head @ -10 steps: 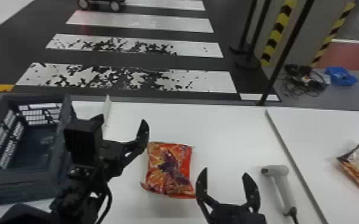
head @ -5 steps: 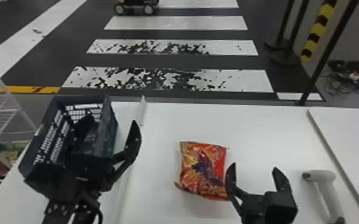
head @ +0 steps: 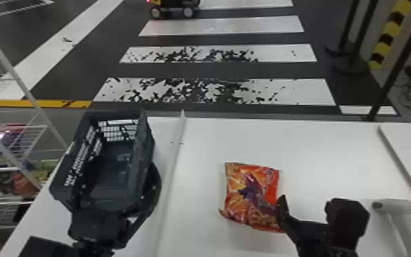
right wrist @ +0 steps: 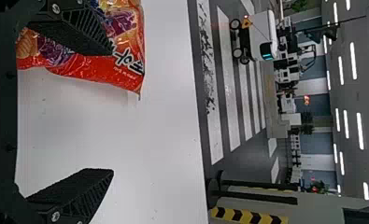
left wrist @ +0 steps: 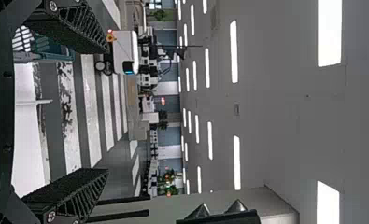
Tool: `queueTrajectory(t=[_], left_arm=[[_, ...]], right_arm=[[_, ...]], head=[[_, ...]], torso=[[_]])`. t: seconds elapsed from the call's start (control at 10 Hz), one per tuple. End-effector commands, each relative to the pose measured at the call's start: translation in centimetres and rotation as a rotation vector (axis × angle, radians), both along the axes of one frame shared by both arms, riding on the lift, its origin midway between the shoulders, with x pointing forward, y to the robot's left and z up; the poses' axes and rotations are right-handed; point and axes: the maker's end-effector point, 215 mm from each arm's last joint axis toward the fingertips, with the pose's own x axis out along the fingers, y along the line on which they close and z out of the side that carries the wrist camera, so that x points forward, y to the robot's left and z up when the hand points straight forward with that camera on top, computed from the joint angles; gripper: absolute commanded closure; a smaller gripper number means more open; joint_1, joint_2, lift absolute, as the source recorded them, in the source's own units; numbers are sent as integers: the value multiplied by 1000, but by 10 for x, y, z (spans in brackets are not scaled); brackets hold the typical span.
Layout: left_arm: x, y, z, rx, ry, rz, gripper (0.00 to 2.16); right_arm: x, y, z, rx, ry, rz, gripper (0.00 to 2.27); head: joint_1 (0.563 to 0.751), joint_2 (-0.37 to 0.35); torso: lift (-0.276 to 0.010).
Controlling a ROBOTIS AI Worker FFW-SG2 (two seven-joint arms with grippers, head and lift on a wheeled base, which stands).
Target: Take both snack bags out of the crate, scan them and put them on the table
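The dark blue crate stands at the left of the white table. My left gripper overlaps its near end, one finger along the crate's right side; in the left wrist view, this gripper is open with nothing between its fingers, and part of the crate appears behind one finger. An orange-red snack bag lies flat right of the crate. Just right of it is my right gripper, one finger overlapping the bag's edge. The right wrist view has this gripper open, the bag partly behind one finger.
The white handheld scanner lies right of the right gripper. A raised strip runs along the table between crate and bag. Wire shelves with goods stand beyond the table's left edge.
The head view has turned left, leaving the second bag at the far right out of its picture. My left gripper has moved left to the crate. The right gripper appears closer to the orange-red bag.
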Motion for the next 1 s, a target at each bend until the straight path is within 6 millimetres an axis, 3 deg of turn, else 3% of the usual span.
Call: queueTrajectory(t=[0.0,0.2,0.5,0.9], left_arm=[[-14,10,4,-7,-43,-6,97],[-33,17,5,-12,-85,-22,97],[-42,28,-17,-17,-60,-23,97],[-53,42,-22,-31,-66,-3,100]], right_arm=[[-7,-2,-9,88,102,19,103],[-15,1,-11,176,170,60,103],[-37,15,-26,395,317,134,103],[-47,39,-29,588,410,243,103]], head=[[695,145],[695,164],[695,201],[695,274]], torso=[[-94],[-94],[-94],[-94]])
